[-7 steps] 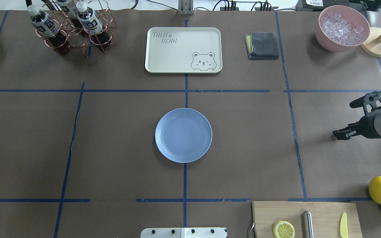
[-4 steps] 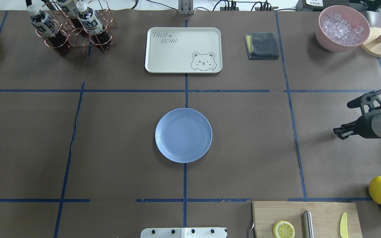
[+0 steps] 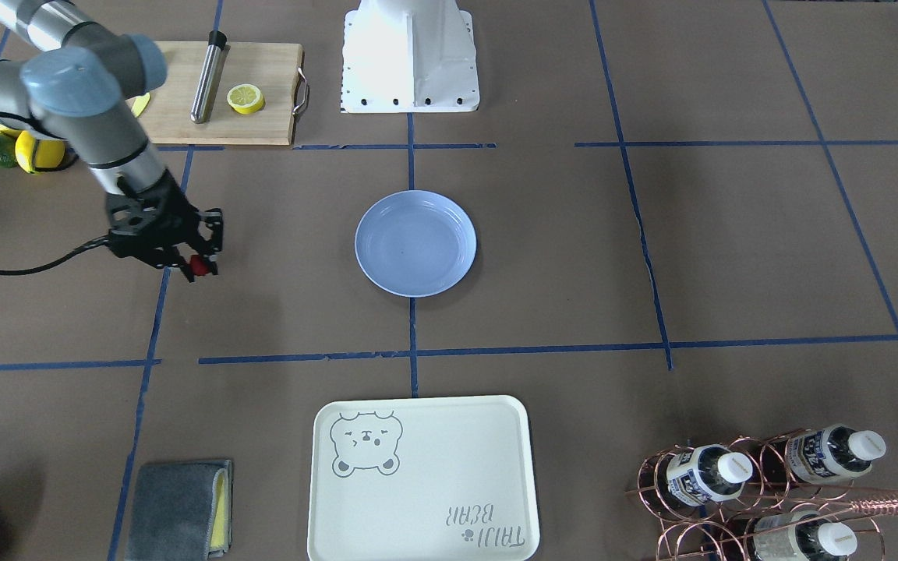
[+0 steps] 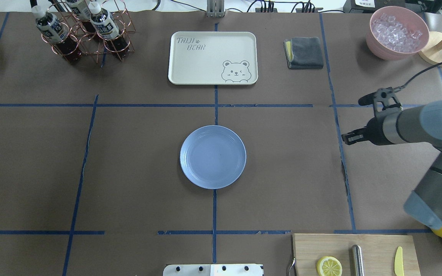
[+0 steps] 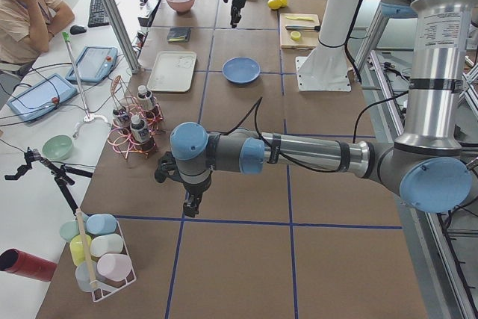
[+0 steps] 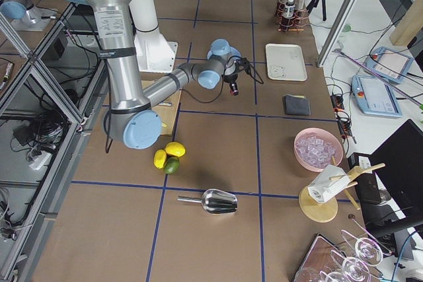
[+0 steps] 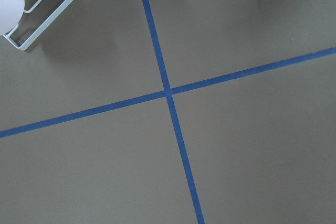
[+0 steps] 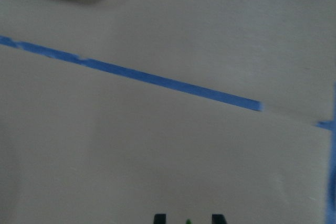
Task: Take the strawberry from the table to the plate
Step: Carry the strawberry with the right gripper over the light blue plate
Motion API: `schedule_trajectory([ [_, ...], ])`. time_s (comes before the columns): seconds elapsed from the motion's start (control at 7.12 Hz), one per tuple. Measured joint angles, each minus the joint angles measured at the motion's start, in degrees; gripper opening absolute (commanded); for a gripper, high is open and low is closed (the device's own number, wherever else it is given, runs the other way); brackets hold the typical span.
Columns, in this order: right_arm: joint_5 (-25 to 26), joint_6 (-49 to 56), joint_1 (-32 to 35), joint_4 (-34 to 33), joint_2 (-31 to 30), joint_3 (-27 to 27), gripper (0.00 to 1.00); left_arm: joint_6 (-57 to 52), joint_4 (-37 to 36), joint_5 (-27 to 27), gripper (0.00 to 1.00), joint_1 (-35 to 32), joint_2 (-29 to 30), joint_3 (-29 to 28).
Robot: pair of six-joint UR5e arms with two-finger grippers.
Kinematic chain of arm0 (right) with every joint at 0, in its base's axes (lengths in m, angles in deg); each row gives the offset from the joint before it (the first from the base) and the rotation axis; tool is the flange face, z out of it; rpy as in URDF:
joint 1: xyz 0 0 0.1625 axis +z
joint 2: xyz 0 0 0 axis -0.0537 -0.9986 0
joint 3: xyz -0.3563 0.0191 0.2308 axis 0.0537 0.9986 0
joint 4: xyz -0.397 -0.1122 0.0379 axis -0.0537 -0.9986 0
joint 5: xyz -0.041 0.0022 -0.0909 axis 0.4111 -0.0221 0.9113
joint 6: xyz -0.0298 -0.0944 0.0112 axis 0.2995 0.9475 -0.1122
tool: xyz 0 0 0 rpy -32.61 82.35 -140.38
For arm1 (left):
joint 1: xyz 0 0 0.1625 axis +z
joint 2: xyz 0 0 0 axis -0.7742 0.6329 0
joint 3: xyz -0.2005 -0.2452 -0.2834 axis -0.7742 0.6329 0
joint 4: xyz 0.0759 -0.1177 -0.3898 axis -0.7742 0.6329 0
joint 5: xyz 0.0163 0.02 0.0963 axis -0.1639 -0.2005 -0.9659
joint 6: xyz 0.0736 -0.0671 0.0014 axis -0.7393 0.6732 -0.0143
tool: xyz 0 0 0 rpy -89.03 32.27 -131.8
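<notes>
Front-facing view, left of frame: the right end effector (image 3: 198, 269) has its fingers pinched tight on the strawberry (image 3: 200, 266). It looks to be clear of the counter (image 3: 574, 257) and is well apart from the blue plate (image 3: 415, 244) at centre. Overhead: the arm has swung in from the right edge toward the plate, hiding the berry beneath it. So the carry is under way and the drop is still to come. Left-end view: the left end effector (image 5: 191, 205) hangs high, and I cannot tell how far open it is.

R arm (image 3: 98, 125), L arm (image 5: 299, 153): silver tubular links w/ round blue-grey joint caps. R gripper (image 3: 199, 262): blk, open-frame body. Blk cable (image 3: 28, 270) off R wrist. Base (image 3: 410, 54): white pedestal, row of 4 dark dots along lower edge. Printed label (image 5: 441, 31) on L arm's upright link.
</notes>
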Motion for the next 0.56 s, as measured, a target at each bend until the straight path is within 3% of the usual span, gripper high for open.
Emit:
schedule_trajectory([
  [0.14,2.9,-5.0,-3.4,-8.1,8.2,0.7,0.0,0.0,0.0,0.0,1.0,0.0,0.0,0.0],
  [0.28,4.7,-9.1,-6.3,-12.0,14.0,2.7,0.0,0.0,0.0,0.0,1.0,0.0,0.0,0.0],
  [0.56,10.3,-15.9,-11.7,-13.5,23.3,11.6,0.0,0.0,0.0,0.0,1.0,0.0,0.0,0.0],
])
